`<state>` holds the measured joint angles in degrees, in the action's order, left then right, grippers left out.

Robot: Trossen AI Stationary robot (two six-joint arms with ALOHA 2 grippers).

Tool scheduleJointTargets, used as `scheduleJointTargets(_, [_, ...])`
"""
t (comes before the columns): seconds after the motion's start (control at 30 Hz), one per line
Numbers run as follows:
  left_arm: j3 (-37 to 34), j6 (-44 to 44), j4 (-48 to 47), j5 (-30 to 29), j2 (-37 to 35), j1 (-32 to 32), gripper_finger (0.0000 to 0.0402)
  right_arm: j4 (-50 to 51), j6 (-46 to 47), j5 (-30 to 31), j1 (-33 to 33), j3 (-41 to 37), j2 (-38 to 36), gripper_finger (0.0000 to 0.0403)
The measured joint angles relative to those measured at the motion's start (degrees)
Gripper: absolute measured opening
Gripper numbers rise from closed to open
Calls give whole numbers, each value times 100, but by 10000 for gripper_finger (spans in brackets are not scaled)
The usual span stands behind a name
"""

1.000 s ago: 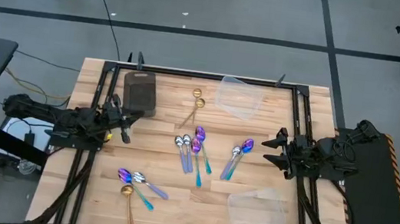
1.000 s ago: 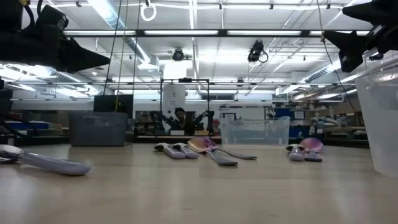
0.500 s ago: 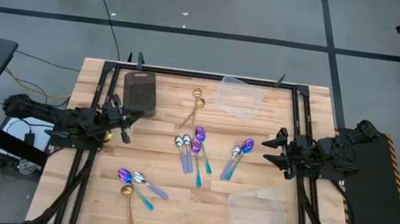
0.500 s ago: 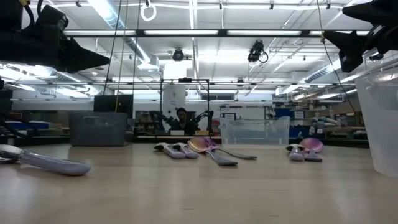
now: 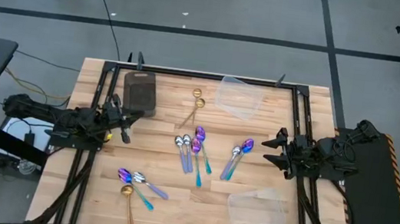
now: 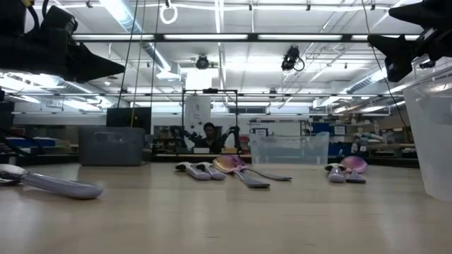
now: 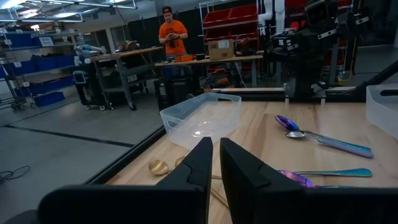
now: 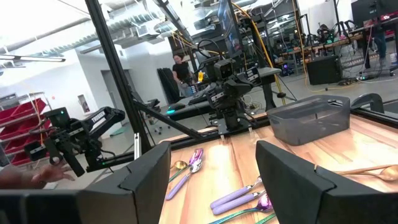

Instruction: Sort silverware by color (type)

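Note:
Slim spoons lie flat on the wooden table in groups: two gold ones (image 5: 195, 105) at the far middle, a silver and purple-teal cluster (image 5: 193, 151) in the middle, a pair (image 5: 236, 157) to its right, and a purple, silver and gold group (image 5: 135, 185) near left. My left gripper (image 5: 127, 124) hovers shut and empty at the table's left side, its fingers (image 7: 214, 158) almost together. My right gripper (image 5: 276, 149) hovers open and empty at the right side, its fingers (image 8: 283, 168) wide apart.
A dark grey tray (image 5: 141, 91) lies at the far left. One clear container (image 5: 239, 95) stands at the far right, another (image 5: 257, 211) at the near right. Black frame rails (image 5: 303, 125) run along the table's sides. A person (image 7: 172, 34) stands far off in the room.

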<state>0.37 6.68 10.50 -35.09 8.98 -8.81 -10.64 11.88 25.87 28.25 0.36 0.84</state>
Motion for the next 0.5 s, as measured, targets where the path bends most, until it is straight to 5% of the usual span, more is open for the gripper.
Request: scheduleJointTargets(0.5, [0, -630, 197, 3, -1, 1, 39, 0, 1, 0, 0, 0, -2, 246])
